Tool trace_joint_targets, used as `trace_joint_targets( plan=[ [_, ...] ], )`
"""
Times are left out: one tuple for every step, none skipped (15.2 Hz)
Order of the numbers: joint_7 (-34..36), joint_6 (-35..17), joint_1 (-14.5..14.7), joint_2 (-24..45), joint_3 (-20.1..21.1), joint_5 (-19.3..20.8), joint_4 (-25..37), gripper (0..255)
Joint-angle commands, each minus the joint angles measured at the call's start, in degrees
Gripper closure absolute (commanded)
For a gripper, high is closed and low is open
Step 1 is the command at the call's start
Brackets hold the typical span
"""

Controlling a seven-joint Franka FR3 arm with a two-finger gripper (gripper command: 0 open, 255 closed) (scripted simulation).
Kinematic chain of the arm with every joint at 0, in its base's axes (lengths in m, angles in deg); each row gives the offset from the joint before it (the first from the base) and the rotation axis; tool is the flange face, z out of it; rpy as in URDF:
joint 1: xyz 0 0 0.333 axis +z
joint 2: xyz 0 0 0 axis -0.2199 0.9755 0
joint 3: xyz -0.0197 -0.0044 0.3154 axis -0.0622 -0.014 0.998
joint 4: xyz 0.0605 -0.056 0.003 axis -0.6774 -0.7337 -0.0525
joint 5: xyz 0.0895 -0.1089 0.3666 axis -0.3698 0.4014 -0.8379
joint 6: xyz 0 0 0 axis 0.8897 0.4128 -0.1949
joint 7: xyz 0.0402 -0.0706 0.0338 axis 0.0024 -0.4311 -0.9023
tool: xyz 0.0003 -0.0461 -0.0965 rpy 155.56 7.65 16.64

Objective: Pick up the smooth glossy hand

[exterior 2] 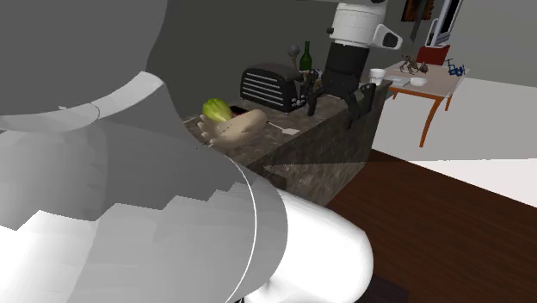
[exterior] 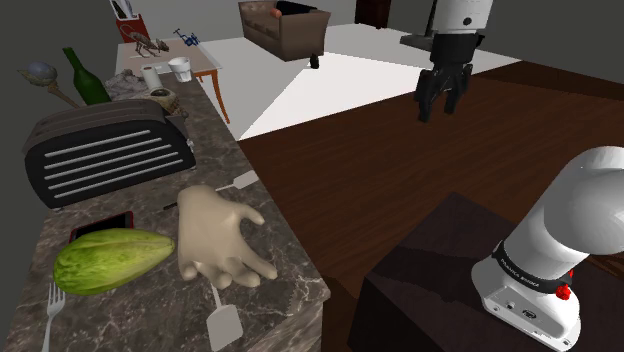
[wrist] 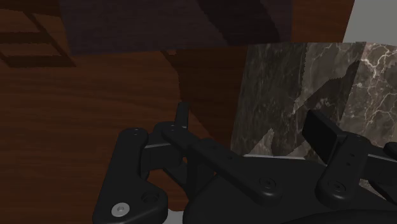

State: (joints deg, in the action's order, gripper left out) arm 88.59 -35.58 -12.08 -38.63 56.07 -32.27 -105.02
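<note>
claw [exterior: 444,110] hangs spread and empty above the floor, well off the surface [exterior: 300,275] where the hand [exterior: 215,235] lies beside a lettuce [exterior: 110,260]. approach step: next, swing toward the shoulder view's left and descend.

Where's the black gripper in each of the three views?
Shoulder view: gripper upper right, open, above the wood floor.
Second exterior view: gripper upper middle, seen against the marble counter.
Wrist view: fingers apart, floor and counter wall beyond.
Shared landmark: marble counter.
</note>
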Motion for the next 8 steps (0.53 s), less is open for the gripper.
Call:
trace_joint_targets(
  plan=[
    [0.00, 0.00, 0.00, 0.00, 0.00, 0.00, 0.00, 0],
    [0.94, -1.12, 0.53, 1.24, 1.03, -0.82, 0.14, 0],
    [1.87, -2.24, 1.04, 2.54, 2.04, -1.60, 0.34, 0],
    [2.78, -3.36, 1.54, 3.90, 3.05, -2.34, 0.62, 0],
    [3.68, -4.47, 2.02, 5.32, 4.05, -3.04, 0.97, 0],
    [4.58, -5.57, 2.48, 6.79, 5.04, -3.70, 1.39, 0],
    [5.47, -6.66, 2.92, 8.31, 6.03, -4.31, 1.87, 0],
    [6.36, -7.74, 3.36, 9.88, 6.98, -4.86, 2.43, 0]
  ],
)
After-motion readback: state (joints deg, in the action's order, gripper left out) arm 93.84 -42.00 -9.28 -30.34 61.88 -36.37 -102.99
